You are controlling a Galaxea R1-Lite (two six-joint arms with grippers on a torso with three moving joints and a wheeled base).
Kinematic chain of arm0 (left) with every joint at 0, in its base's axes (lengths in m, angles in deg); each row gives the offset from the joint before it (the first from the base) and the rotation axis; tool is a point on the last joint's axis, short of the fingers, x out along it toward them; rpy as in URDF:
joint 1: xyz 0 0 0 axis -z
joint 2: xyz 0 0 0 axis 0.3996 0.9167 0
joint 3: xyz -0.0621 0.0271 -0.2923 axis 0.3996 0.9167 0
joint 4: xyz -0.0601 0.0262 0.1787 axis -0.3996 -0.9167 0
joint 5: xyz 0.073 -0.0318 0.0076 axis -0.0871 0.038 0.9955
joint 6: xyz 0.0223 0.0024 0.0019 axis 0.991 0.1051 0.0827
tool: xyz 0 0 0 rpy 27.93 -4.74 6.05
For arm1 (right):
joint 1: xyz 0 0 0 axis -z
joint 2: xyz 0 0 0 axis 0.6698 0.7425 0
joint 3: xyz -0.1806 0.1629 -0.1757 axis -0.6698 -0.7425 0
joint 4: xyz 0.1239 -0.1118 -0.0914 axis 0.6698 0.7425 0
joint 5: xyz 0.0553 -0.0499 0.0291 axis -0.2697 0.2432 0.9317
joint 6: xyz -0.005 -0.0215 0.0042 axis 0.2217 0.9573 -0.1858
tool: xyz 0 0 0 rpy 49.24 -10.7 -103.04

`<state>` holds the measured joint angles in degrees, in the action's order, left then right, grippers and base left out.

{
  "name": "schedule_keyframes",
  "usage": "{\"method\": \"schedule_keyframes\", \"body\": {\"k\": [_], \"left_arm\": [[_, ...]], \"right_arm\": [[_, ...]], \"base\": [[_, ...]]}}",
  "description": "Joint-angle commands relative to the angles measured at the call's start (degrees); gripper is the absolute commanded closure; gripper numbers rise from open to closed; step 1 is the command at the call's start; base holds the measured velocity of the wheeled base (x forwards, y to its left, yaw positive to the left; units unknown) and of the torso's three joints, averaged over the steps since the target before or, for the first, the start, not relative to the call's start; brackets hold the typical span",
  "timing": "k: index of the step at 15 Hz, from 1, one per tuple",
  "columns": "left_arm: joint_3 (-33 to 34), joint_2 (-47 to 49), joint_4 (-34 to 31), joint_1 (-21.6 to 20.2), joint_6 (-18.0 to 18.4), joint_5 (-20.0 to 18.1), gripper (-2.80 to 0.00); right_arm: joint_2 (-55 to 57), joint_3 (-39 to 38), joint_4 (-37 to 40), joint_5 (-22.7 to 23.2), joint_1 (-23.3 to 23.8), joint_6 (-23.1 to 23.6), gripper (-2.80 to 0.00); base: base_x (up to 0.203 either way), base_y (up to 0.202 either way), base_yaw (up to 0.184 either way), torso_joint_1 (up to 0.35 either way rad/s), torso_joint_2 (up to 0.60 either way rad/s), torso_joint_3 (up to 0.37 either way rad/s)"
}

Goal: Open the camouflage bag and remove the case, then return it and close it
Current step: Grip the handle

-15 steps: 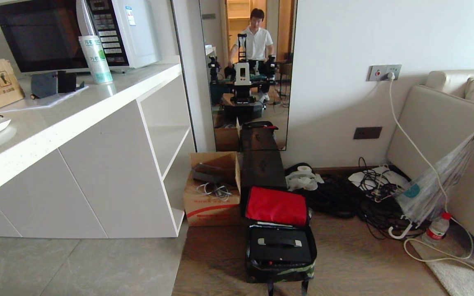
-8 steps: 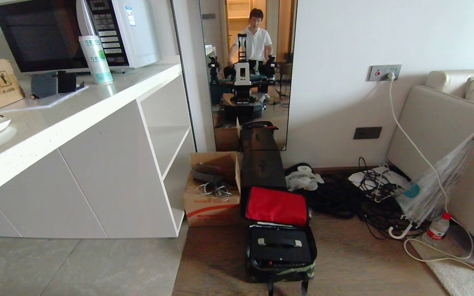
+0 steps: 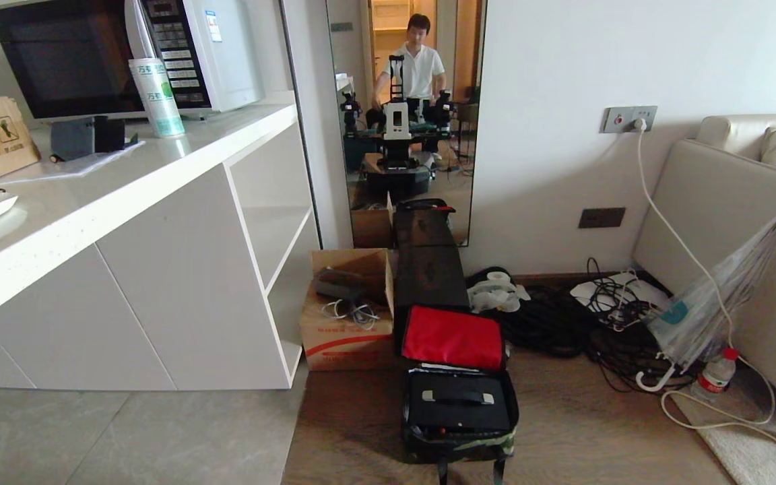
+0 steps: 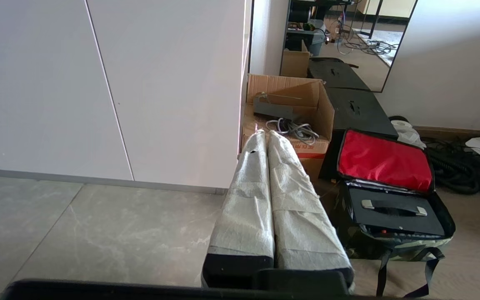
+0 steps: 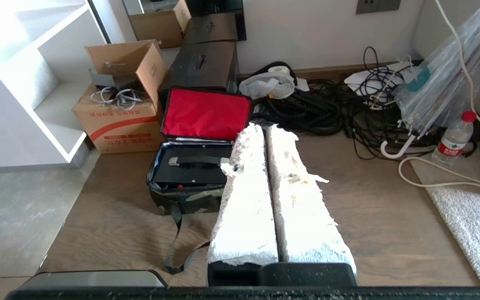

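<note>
The camouflage bag (image 3: 459, 449) lies open on the wooden floor, its red-lined lid (image 3: 453, 338) leaning back against a tall black box. Inside it rests the flat black case (image 3: 459, 404) with its handle on silver mounts. In the wrist views the bag (image 4: 394, 250) (image 5: 181, 198) and the case (image 4: 394, 212) (image 5: 190, 168) lie well ahead of both arms. My left gripper (image 4: 263, 134) is shut and empty, hanging to the left of the bag. To the bag's right my right gripper (image 5: 261, 128) hangs shut and empty too. Neither gripper appears in the head view.
A tall black box (image 3: 428, 276) and an open cardboard box (image 3: 347, 313) stand behind the bag beside a white cabinet (image 3: 159, 269). Black cables (image 3: 563, 323), a folded umbrella (image 3: 718, 289), a water bottle (image 3: 717, 374) and a sofa (image 3: 752, 222) fill the right. A mirror (image 3: 405, 121) reflects me and a person.
</note>
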<state>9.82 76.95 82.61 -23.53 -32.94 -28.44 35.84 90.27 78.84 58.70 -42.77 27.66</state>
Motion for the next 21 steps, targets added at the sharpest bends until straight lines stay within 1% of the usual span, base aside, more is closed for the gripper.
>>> {"method": "schedule_keyframes", "body": {"k": [1,4,21], "left_arm": [[0.5,0.0,0.0,0.0,-0.1,0.1,0.00],[0.5,0.0,0.0,0.1,-0.1,0.0,0.00],[0.5,0.0,0.0,0.0,0.0,0.0,0.00]], "right_arm": [[0.1,0.0,0.0,0.0,0.0,0.0,0.00],[0.1,0.0,0.0,0.0,0.0,0.0,0.00],[0.0,0.0,0.0,0.0,0.0,0.0,0.00]], "base": [[0.000,0.000,0.000,0.000,0.00,0.000],[0.161,0.000,0.005,0.003,0.01,0.004],[0.000,0.000,0.000,0.000,0.00,0.000]]}}
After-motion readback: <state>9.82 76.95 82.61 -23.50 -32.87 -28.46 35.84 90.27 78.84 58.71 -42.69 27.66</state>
